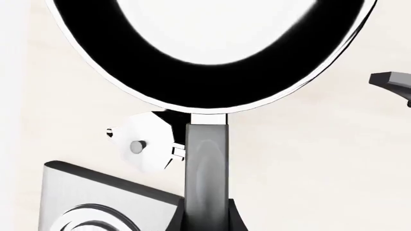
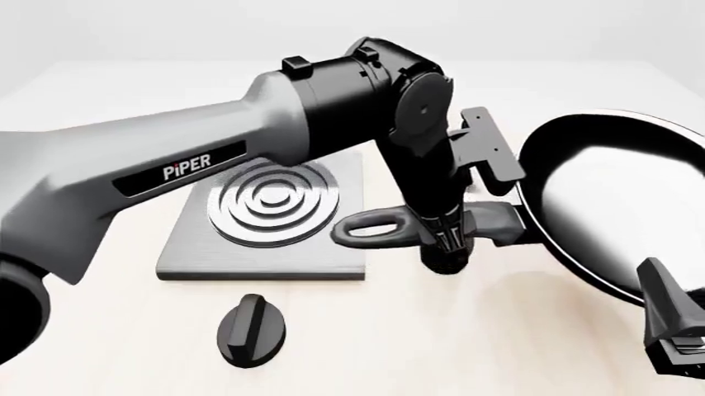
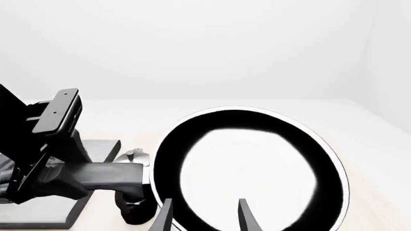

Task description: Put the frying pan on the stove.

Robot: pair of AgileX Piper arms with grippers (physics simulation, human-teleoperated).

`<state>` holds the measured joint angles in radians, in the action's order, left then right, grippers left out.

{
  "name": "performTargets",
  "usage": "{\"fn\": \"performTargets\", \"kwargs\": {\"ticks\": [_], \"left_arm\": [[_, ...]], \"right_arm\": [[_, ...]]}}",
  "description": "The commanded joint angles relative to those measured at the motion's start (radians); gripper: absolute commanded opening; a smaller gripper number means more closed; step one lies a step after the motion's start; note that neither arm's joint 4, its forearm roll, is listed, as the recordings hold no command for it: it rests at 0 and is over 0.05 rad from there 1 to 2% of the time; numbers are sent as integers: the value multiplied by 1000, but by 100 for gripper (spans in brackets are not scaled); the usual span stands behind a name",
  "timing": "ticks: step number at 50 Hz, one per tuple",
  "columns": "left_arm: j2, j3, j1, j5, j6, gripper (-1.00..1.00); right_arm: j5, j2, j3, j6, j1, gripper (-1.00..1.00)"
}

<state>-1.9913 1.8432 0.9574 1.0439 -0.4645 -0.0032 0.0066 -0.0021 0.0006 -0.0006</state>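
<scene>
Frying pan (image 2: 617,206) lay off the stove (image 2: 187,247), bowl just beyond left pincer (image 2: 447,247), handle running back under it toward the stove, loop end over the slab's near corner. Long axis roughly across the surface (image 2: 441,346), stove-side to right-arm side. Left pincer closed around the handle near the bowl, judging from front view; left wrist view showed handle (image 1: 207,173) running straight out between its fingers. Right pincer (image 3: 204,216) hovered at the bowl's near rim, fingers narrowly apart, holding nothing. Left arm nearer the handle. Coming move judged: carry pan toward stove rings. Moka pot (image 1: 144,147) seen beside handle root, partly hidden in front view. Black knob (image 2: 251,330) apart from the slab.
</scene>
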Motion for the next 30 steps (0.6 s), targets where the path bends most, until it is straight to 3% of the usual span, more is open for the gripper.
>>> {"fn": "performTargets", "kwargs": {"ticks": [1,20,27,30], "left_arm": [[25,49,-25,4,-34,-100],[51,102,-66,0,-66,-100],[45,154,-135,-23,-114,-100],[48,164,-125,-15,-98,-100]], "right_arm": [[0,0,0,0,0,100],[0,0,0,0,0,100],[0,0,0,0,0,100],[0,0,0,0,0,100]]}}
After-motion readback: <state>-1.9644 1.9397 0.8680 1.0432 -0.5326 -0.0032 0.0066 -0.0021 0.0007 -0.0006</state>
